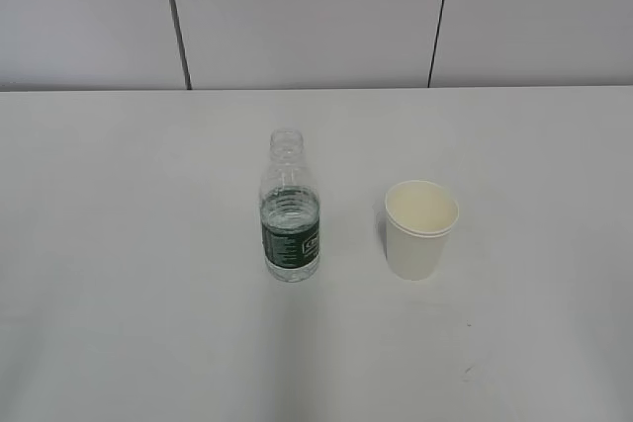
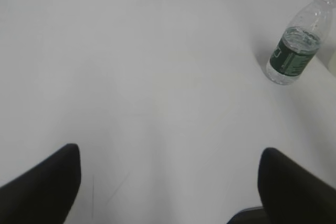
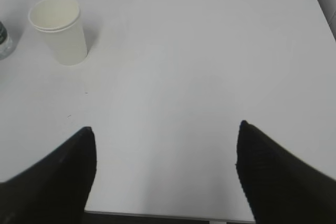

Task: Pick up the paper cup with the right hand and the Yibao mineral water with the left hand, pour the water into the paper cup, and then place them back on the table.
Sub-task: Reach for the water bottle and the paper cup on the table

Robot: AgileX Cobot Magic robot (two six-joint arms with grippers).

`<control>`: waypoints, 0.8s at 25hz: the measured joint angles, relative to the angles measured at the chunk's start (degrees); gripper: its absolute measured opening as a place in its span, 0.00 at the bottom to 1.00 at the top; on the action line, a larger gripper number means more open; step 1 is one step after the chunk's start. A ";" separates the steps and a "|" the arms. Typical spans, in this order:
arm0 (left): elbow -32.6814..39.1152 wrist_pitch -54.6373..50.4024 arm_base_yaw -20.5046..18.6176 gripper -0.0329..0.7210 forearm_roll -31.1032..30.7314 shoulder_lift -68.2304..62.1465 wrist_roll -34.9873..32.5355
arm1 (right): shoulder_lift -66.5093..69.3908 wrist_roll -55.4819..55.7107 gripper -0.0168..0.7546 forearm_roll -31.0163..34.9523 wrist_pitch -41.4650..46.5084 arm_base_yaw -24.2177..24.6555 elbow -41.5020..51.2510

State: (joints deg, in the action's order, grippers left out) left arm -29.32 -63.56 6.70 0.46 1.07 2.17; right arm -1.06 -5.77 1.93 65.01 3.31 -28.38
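Observation:
The Yibao mineral water bottle (image 1: pixel 290 210) stands upright and capless on the white table (image 1: pixel 119 244), with water up to about its green label. The cream-white paper cup (image 1: pixel 420 228) stands upright to its right, apart from it. Neither arm shows in the exterior view. In the left wrist view my left gripper (image 2: pixel 170 153) is open and empty above bare table, with the bottle (image 2: pixel 295 48) far off at the upper right. In the right wrist view my right gripper (image 3: pixel 166 132) is open and empty near the table's front edge, with the cup (image 3: pixel 59 30) far off at the upper left.
A pale panelled wall (image 1: pixel 307 12) rises behind the table's far edge. The table's front edge (image 3: pixel 157 214) shows just below my right gripper. The bottle's base (image 3: pixel 4 40) peeks in at the left edge of the right wrist view.

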 joint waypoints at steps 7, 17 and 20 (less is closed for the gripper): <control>-0.54 1.04 0.00 0.87 0.00 0.00 0.00 | 0.00 0.00 0.87 -0.23 -8.17 0.00 -0.46; 2.02 15.92 0.00 0.83 -2.20 0.00 0.00 | 0.00 0.00 0.85 -0.62 -20.51 0.00 5.33; 4.42 20.44 0.00 0.83 -2.34 0.00 0.00 | 0.10 0.00 0.83 -1.57 -23.53 0.00 6.61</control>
State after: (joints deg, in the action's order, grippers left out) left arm -24.90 -43.12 6.70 -1.87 1.07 2.17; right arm -0.96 -5.77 0.36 41.48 3.31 -21.77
